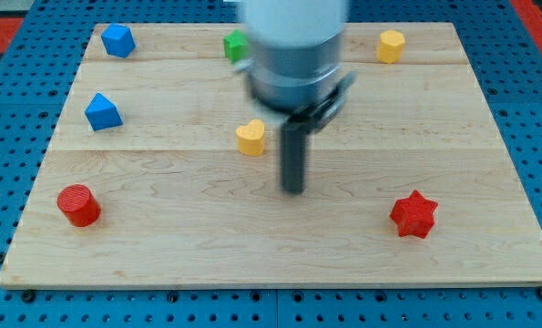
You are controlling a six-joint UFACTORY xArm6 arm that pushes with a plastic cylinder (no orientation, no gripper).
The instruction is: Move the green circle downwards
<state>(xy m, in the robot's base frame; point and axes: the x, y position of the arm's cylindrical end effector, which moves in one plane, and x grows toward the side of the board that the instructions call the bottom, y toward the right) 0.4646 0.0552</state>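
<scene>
Because the green circle is wholly hidden behind the arm's housing, its place cannot be confirmed, and I judge a blind push could clip the yellow heart [250,138] close by. My tip [293,189] moves well below the green star, just right of that heart. No claw exists here, so nothing is grasped.

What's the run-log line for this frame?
task: green block down | my tip: mid-board, below-right of yellow heart, far from green star | contact: none | green circle wholly hidden by arm
</scene>
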